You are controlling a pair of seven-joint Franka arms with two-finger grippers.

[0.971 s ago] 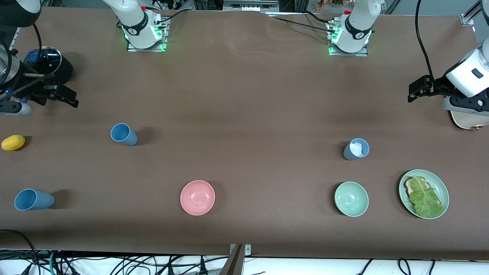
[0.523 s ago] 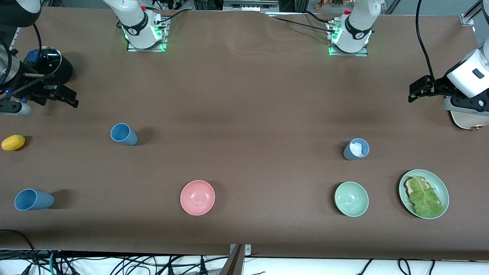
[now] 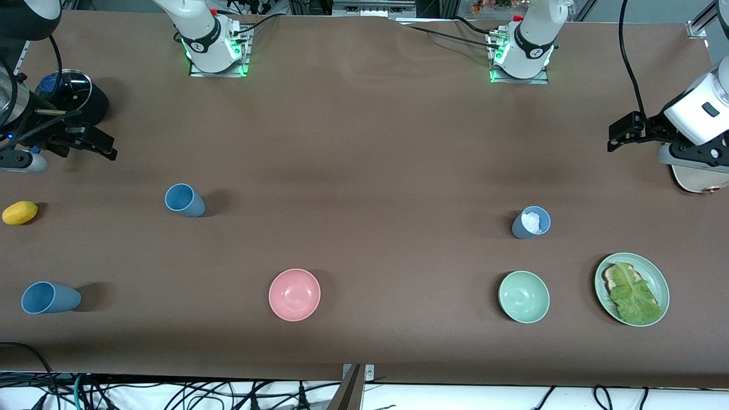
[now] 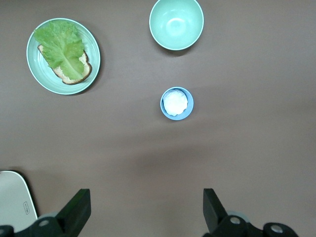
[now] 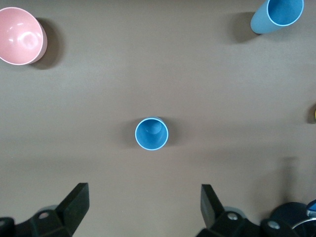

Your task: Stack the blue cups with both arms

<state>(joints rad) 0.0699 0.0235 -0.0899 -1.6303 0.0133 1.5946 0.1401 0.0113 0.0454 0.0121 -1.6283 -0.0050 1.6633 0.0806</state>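
Both grippers are held wide open and empty — the left gripper (image 3: 618,132) and the right gripper (image 3: 94,145) at opposite table ends — probably poised over the blue cups (image 3: 184,200).

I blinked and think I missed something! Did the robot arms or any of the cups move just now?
Almost nothing changed. The left arm's black two-finger end effector only wobbled a tiny bit above the table's left-arm end, open and empty. The right end effector stayed open, holding nothing. The three small blue plastic cups stayed put.
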